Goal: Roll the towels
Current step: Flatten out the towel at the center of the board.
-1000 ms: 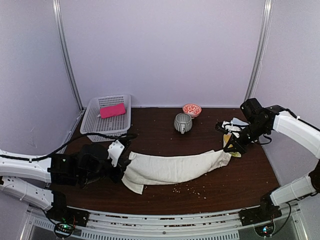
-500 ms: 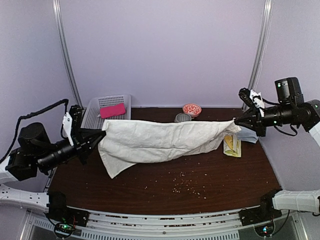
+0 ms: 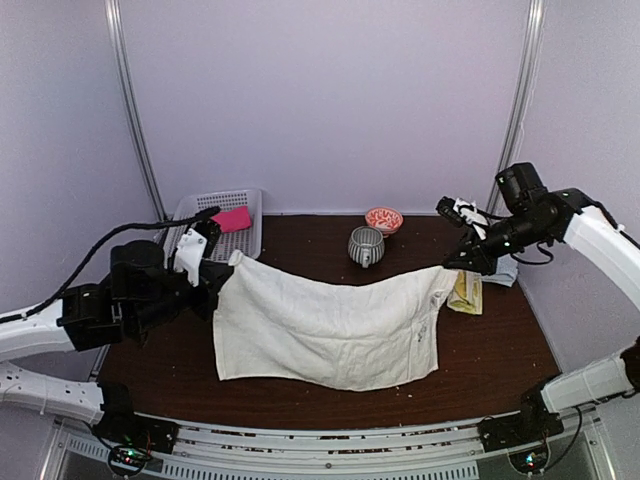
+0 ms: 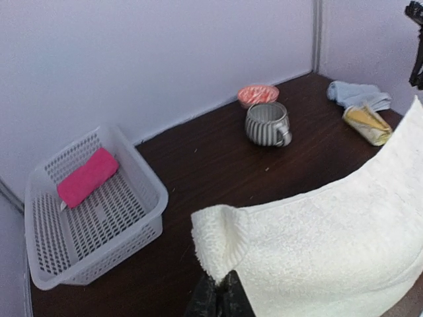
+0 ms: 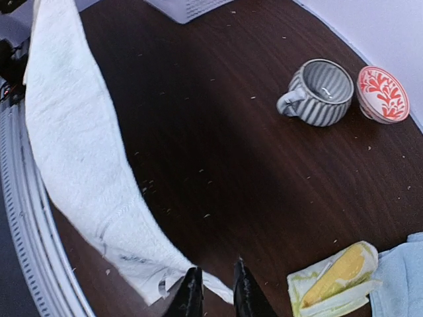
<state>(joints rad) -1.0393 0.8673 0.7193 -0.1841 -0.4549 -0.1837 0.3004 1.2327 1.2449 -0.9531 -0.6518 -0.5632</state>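
A cream-white towel (image 3: 320, 325) with a small blue mark hangs stretched between both grippers, its lower edge down at the table near the front. My left gripper (image 3: 225, 265) is shut on its upper left corner, which shows bunched above the fingertips in the left wrist view (image 4: 219, 290). My right gripper (image 3: 452, 266) is slightly open at the upper right corner (image 5: 217, 290). A bright pink towel (image 3: 231, 219) lies in the white basket (image 3: 190, 245). A yellow towel (image 3: 462, 290) and a pale blue-grey towel (image 3: 500, 270) lie at the right.
A grey striped mug (image 3: 366, 245) and a red-patterned bowl (image 3: 384, 219) stand at the back centre of the dark table. Crumbs lie scattered on the table. The basket sits at the back left by the wall.
Both grippers have come down and nearer. The towel, held high and taut before, now hangs wider open with its lower edge at the table.
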